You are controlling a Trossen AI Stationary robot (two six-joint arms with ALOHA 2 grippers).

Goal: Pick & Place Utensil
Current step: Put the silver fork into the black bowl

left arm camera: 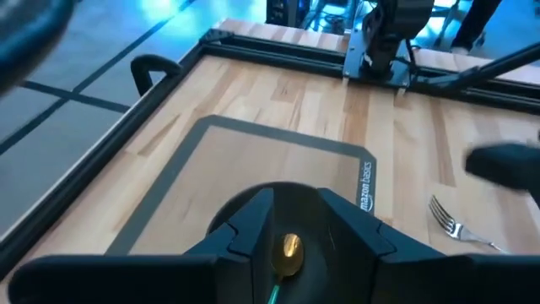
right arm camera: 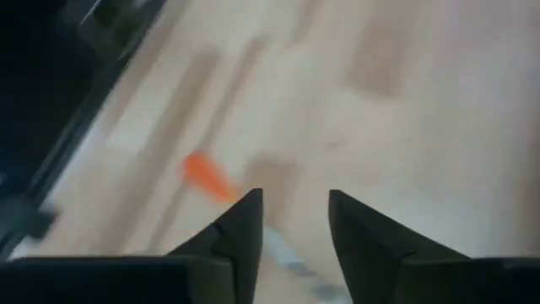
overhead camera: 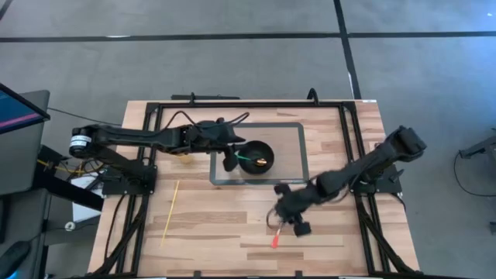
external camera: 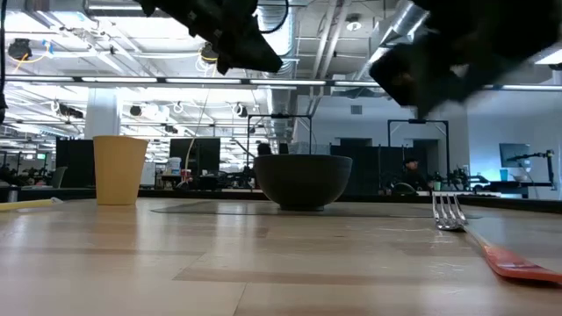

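Orange-handled metal fork (overhead camera: 275, 235) | beneath right gripper (overhead camera: 288, 220); fingers parted, empty | light, stiff, slippery; best pinched mid-handle | left gripper (overhead camera: 232, 158) spread over dark round bowl (overhead camera: 256, 157)

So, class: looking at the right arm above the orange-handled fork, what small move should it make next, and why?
Probably lower the right end effector straight down onto the fork. Its fingers stand open above the fork's shaft, and the fork lies flat on the table, not yet gripped. The left end effector hovers at the black bowl, which already holds a green-handled spoon.
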